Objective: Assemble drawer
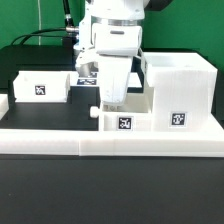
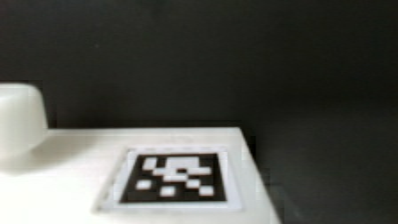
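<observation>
Claw [image 1: 108, 103] is low over the small tray [image 1: 125, 122], at the tray's end toward the exterior view's left. The arm's body hides the fingers, so I cannot tell if they are spread or closed. The small tray sits just beside the casing [image 1: 182, 85], behind the rail [image 1: 50, 142]. A second tray [image 1: 40, 88] lies well apart on the black surface [image 1: 85, 100]. Wrist view: a blurred tag [image 2: 178, 175] on white.

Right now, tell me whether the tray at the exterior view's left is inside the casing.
No, that tray stands in the open, well apart from the casing at the exterior view's right.
</observation>
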